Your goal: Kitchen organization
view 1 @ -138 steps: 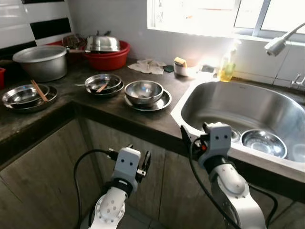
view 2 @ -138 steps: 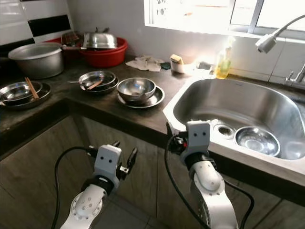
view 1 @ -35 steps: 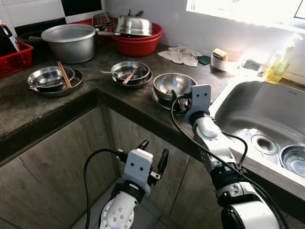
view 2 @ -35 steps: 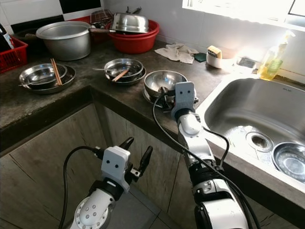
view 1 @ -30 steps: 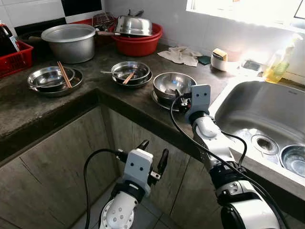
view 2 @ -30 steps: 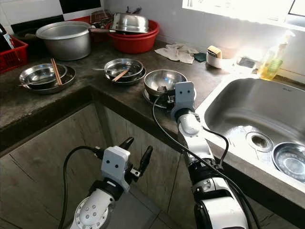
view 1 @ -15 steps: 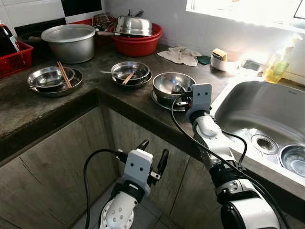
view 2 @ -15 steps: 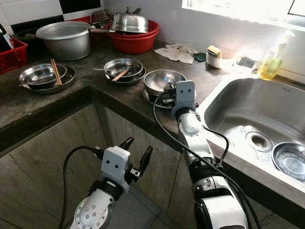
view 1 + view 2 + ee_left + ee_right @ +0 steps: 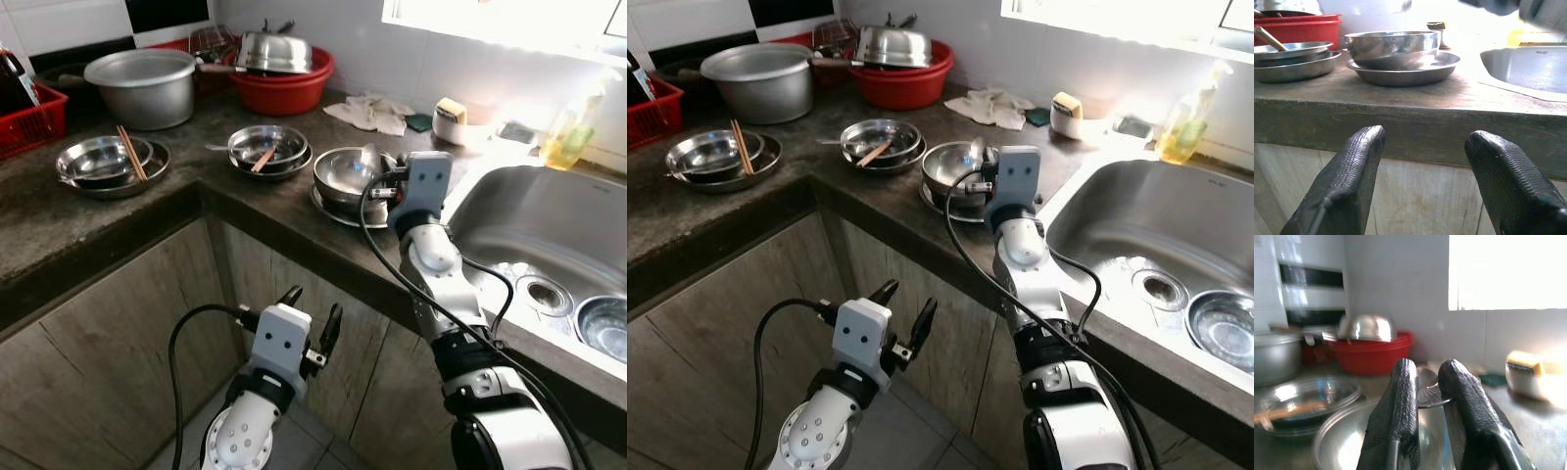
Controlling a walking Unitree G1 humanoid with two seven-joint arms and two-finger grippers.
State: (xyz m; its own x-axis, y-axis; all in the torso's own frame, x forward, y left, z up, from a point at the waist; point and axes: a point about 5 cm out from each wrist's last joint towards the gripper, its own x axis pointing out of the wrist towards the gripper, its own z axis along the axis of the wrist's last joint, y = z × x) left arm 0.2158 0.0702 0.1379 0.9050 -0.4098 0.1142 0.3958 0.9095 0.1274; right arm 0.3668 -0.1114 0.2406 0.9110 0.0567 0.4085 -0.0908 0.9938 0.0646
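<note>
A steel bowl (image 9: 343, 174) sits on a steel plate (image 9: 336, 209) on the dark counter beside the sink. My right gripper (image 9: 376, 182) hovers just over the bowl's right rim, shut on a metal spoon (image 9: 1426, 382). The spoon's head (image 9: 977, 150) sticks up above the bowl. In the right wrist view the two black fingers (image 9: 1400, 396) press close on the spoon's handle. My left gripper (image 9: 312, 311) hangs low before the wooden cabinet front, open and holding nothing; its wrist view looks level across the counter edge at the bowl (image 9: 1388, 46).
Left along the counter are two more bowl-and-plate stacks, one with a wooden utensil (image 9: 266, 149) and one with chopsticks (image 9: 103, 157). Behind stand a large pot (image 9: 142, 83) and a red basin (image 9: 284, 83). The sink (image 9: 549, 230) holds a bowl (image 9: 602, 328). A soap bottle (image 9: 568, 137) stands behind it.
My right gripper has risen from inside the steel bowl and drawn back toward the sink, lifting the spoon out with it. The left arm has stayed put.
</note>
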